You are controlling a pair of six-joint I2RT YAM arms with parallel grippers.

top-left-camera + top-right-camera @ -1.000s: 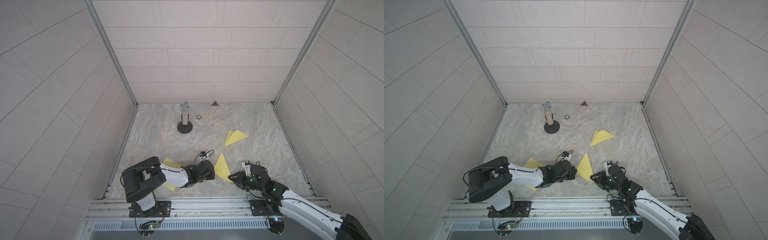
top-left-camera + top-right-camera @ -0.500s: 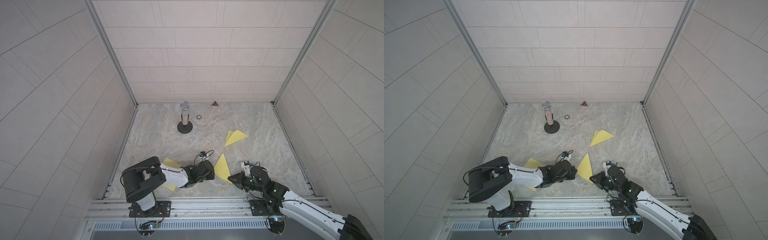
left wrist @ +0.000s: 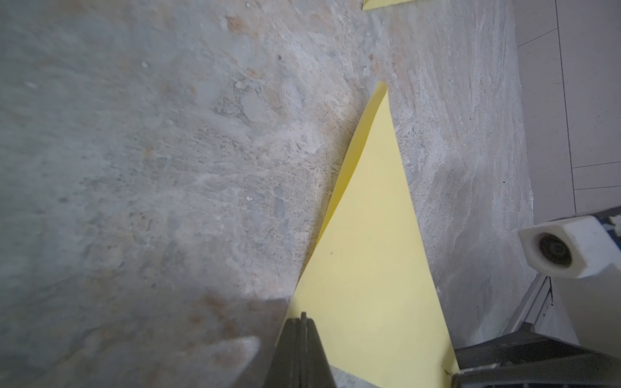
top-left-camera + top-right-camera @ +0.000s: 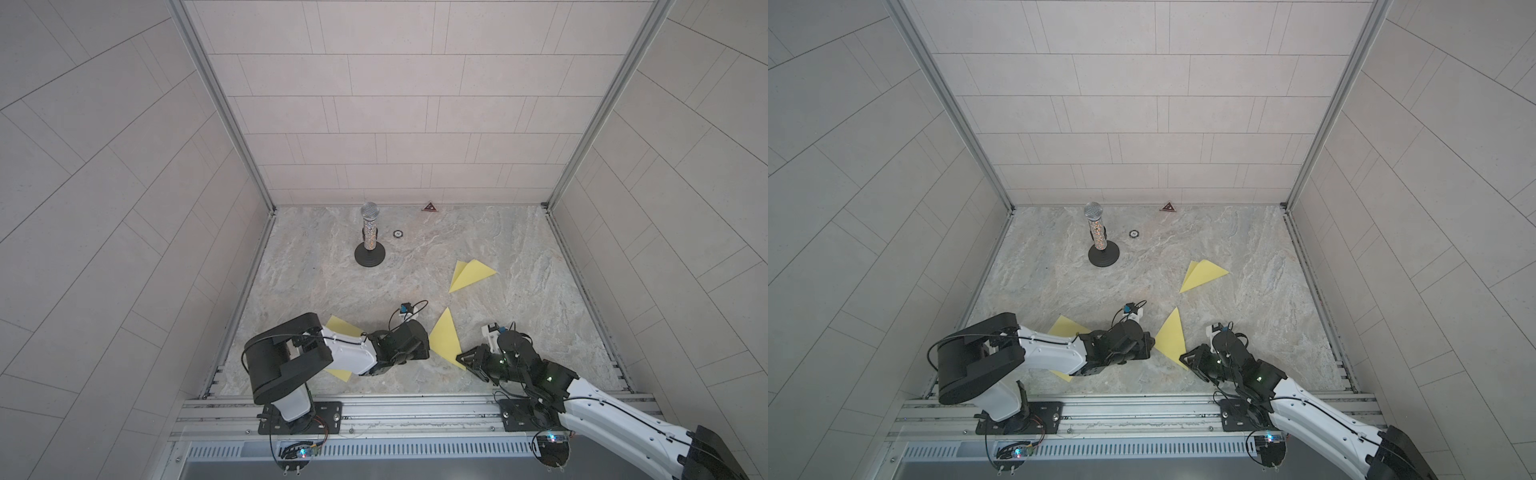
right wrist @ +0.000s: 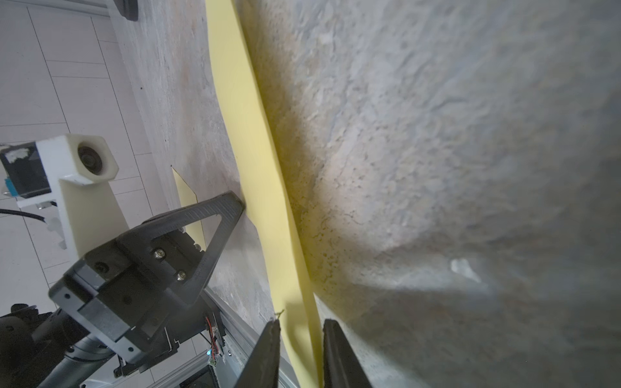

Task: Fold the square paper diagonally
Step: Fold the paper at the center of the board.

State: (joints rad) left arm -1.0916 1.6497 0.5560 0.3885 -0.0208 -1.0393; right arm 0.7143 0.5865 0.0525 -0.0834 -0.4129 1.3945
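A yellow paper (image 4: 445, 340), folded into a triangle, lies on the stone floor between both arms in both top views (image 4: 1172, 337). My left gripper (image 4: 427, 352) is shut, its tips resting on the paper's left edge (image 3: 366, 255); its closed fingertips (image 3: 303, 319) show in the left wrist view. My right gripper (image 4: 460, 360) is at the paper's near corner. In the right wrist view its jaws (image 5: 300, 331) stand slightly apart, with the raised folded corner (image 5: 302, 322) between them.
Another folded yellow triangle (image 4: 471, 274) lies further back on the right. More yellow paper (image 4: 343, 328) sits under the left arm. A microphone on a round black stand (image 4: 369, 237), a small ring (image 4: 397, 233) and a red triangle marker (image 4: 429, 206) are near the back wall.
My right gripper has edged left to the paper's near corner. The left arm has stayed put, and the paper has shifted slightly.
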